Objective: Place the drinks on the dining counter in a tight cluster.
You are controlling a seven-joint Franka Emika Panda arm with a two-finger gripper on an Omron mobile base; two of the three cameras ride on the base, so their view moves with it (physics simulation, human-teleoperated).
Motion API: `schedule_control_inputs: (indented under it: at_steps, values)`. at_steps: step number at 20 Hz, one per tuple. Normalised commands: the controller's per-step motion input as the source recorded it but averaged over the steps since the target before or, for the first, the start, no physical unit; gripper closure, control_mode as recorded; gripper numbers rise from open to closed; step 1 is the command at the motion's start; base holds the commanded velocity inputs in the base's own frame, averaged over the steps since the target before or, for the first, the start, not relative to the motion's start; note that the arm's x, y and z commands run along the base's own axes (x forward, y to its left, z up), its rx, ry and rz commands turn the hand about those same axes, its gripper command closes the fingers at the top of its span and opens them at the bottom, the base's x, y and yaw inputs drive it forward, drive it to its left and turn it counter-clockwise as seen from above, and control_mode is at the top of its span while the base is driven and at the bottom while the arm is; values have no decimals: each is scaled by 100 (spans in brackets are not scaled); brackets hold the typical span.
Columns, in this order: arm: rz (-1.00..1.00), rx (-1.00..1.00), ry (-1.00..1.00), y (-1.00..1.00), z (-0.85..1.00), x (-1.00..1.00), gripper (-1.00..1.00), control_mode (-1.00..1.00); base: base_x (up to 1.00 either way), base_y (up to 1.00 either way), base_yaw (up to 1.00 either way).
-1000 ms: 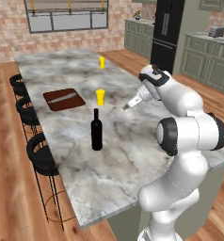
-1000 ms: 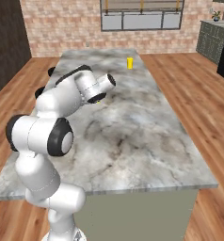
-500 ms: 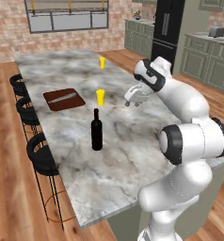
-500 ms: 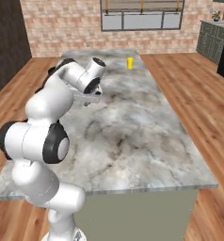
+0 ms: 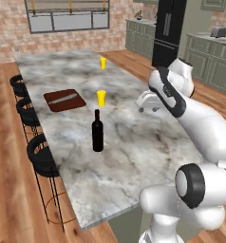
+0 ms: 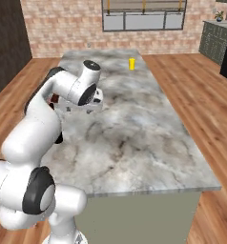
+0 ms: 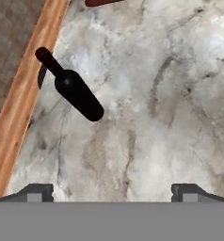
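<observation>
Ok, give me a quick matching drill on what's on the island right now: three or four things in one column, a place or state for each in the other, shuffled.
Things:
1. wine bottle
2. near yellow cup
3. far yellow cup
4. cutting board
5. gripper

Places or states:
A. flat, on the stool side
B. fingers wide apart, holding nothing
C. upright, nearest the robot's end
D. far end of the dining counter
E. mid-counter, beside the board

Pairs: 1-C, 2-E, 3-D, 4-A, 5-B

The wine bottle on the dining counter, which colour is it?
Black, with a dark red neck; the wine bottle shows best in the left base view, upright on the counter.
</observation>
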Motion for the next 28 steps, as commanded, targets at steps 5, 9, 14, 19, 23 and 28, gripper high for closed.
schedule_control_inputs:
  at_steps: [5, 9, 14, 19, 23, 28]
  values:
    - [0, -31, -2, 0, 61, -70, -100, -100, 0, 0, 0]
    - [0, -16, -6, 1, 52, -85, -100, -100, 0, 0, 0]
    - [-4, -7, -1, 0, 19, -31, -100, -100, 0, 0, 0]
    - [0, 0, -1, -1, 0, -7, -100, -100, 0, 0, 0]
    - [-5, 0, -8, -14, 0, -47, -100, 100, -19, -9, -3]
    - [0, 0, 0, 0, 0, 0, -100, 100, -77, -32, -11]
